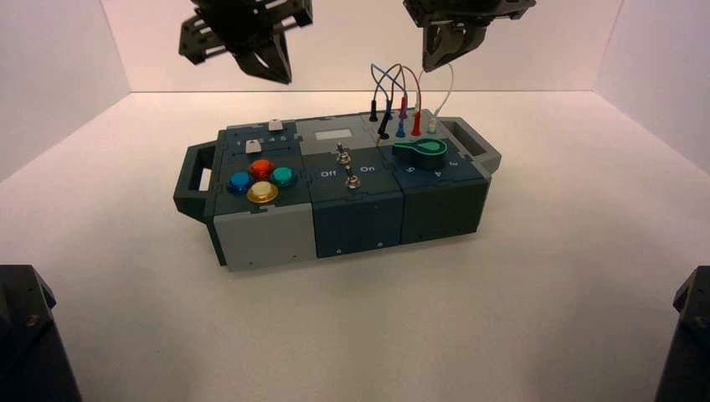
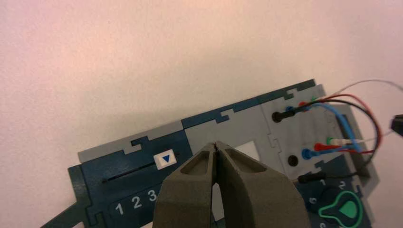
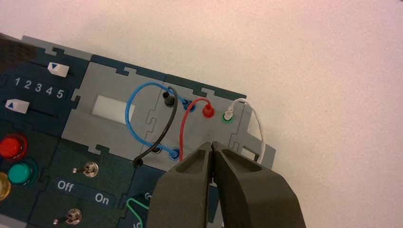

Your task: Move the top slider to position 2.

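Note:
The top slider (image 3: pixel 59 69) is a small white knob with a blue triangle on the dark track along the box's far edge. It stands near the numeral 4 of the 1-to-5 row. It also shows in the left wrist view (image 2: pixel 165 159) and in the high view (image 1: pixel 275 126). Position 2 (image 3: pixel 27 85) is a white numeral in that row, also seen in the left wrist view (image 2: pixel 137 203). My left gripper (image 1: pixel 268 63) hangs high above the box's far left part, shut and empty, its tips (image 2: pixel 216 145) together. My right gripper (image 1: pixel 439 52) is shut and empty above the wires.
The second slider's white knob (image 3: pixel 16 105) sits near numeral 1. Round coloured buttons (image 1: pixel 261 177), two silver toggles (image 1: pixel 347 166) by Off/On, a green-pointer dial (image 1: pixel 423 152) and looped wires (image 1: pixel 402 96) fill the box top. Handles (image 1: pixel 194 180) stick out at both ends.

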You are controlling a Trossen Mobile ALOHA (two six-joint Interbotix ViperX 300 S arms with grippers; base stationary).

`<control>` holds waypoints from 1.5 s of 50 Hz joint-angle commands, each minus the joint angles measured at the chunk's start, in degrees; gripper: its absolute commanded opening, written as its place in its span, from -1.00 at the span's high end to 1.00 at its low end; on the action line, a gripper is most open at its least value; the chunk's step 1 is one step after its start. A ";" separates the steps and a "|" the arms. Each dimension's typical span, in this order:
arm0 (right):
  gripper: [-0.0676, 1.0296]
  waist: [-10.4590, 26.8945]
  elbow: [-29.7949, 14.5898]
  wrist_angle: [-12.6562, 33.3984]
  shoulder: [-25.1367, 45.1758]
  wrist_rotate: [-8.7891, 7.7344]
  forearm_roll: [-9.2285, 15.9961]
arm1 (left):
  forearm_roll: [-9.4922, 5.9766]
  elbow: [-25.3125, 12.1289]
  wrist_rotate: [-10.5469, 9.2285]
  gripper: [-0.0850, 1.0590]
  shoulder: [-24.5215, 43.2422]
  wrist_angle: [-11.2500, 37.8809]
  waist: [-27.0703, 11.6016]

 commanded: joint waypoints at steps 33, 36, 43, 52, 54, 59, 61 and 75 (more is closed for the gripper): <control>0.92 0.35 -1.93 0.35 0.79 0.09 0.35 | 0.00 -5.98 -1.58 0.91 8.70 -0.88 -1.85; 0.92 0.35 -1.93 0.44 0.79 0.18 0.44 | 0.00 -5.80 -1.49 0.91 8.79 -0.88 -1.58; 0.92 0.35 -2.02 0.62 0.97 0.09 0.62 | 0.00 -5.36 -1.49 0.91 8.70 -0.79 -0.44; 0.92 0.35 -2.20 1.05 1.41 0.09 0.70 | 0.00 -4.92 -1.58 0.91 8.35 -0.26 0.79; 0.92 0.35 -2.37 1.23 1.58 0.18 0.88 | 0.09 -4.83 -1.58 0.91 8.35 0.00 1.05; 0.92 0.35 -2.46 1.41 1.76 0.09 0.88 | 0.00 -4.83 -1.58 0.91 8.61 0.44 1.32; 0.92 0.35 -2.46 1.49 1.76 0.09 0.88 | 0.00 -4.83 -1.58 0.91 8.79 0.53 1.41; 0.92 0.35 -2.64 1.76 2.11 0.18 1.23 | 0.26 -5.10 -1.58 0.91 9.93 1.85 2.20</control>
